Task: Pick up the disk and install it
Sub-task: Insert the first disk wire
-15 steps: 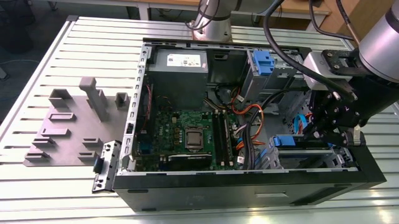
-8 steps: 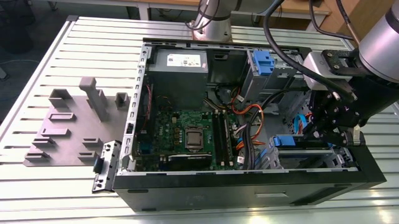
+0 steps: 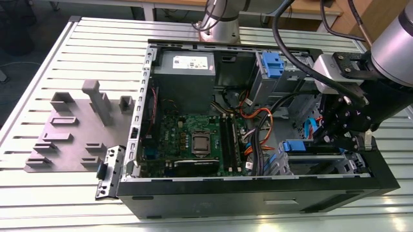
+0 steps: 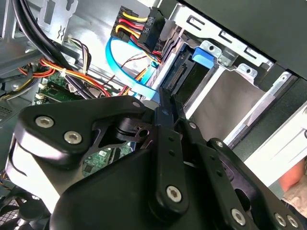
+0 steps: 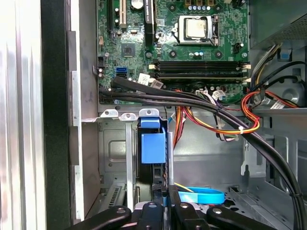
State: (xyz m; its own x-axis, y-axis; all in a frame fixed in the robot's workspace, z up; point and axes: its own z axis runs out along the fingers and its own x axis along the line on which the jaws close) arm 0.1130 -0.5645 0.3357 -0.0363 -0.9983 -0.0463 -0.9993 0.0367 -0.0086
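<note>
While the exterior view takes in the whole open computer case [image 3: 258,193] on the slatted table [image 3: 96,43], both wrist views sit close inside it. From outside, the arm [image 3: 393,48] comes in from three o'clock, and the gripper [image 3: 330,140] reaches down into the case at about three o'clock from the motherboard [image 3: 193,137]. The blue tab of the disk [image 3: 295,145] shows there, in the grey drive bay [image 3: 316,162].

That wide view also takes in the grey power-supply box [image 3: 187,72] at twelve o'clock from the board and the other blue-tabbed caddy [image 3: 272,65] in its cage at one o'clock. A grey fixture plate [image 3: 71,130] lies on the table at nine o'clock, outside the case.

The first wrist view looks past the gripper [image 5: 167,207] along the disk [image 5: 152,146], which stands on edge in the drive bay [image 5: 115,153]. Its blue tab is at the end nearer the motherboard [image 5: 192,57]. A black cable bundle [image 5: 182,98] and coloured wires [image 5: 249,120] cross between bay and board, and a flat blue cable [image 5: 204,195] curls just beside the gripper.

In the second wrist view the fingers [image 4: 164,134] are drawn together with barely a slit between them. Their tips are right at the connector end of the disk [image 4: 201,56]; whether they pinch its edge cannot be told.
</note>
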